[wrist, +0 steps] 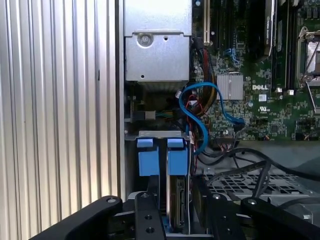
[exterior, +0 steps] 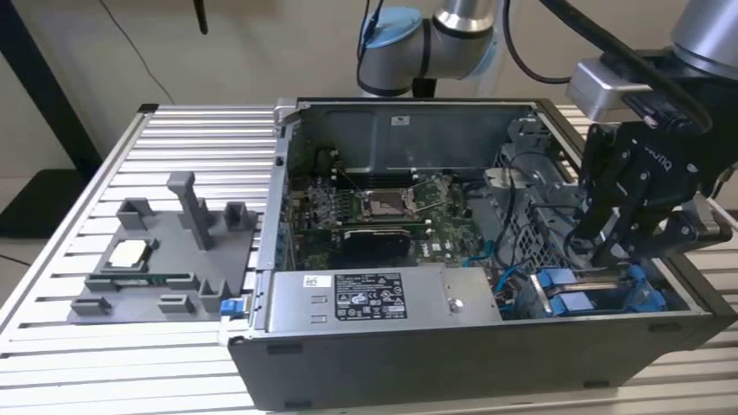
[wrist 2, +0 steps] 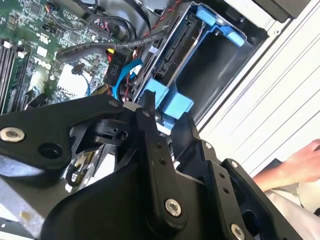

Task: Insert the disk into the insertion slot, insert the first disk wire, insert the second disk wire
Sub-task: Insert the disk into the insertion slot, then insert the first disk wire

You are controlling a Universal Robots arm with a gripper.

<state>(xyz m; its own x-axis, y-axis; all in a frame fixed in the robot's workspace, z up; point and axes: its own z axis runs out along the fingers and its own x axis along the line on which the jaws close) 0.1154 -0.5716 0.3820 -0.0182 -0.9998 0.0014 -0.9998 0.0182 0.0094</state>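
Disk [wrist: 176,200], blue-caddied: upright on edge in drive bay [wrist: 160,134] near power-supply box [wrist: 157,50]. Gripper [wrist 2: 166,112] astride it; clamped or loose, cannot tell. Judged rigid, dense, shock-sensitive; best taken by opposite flat caddy [wrist: 177,157] sides.

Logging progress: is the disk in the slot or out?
In: the disk stands edgewise inside the case's drive bay, the gripper right at it. Fully seated: cannot tell.
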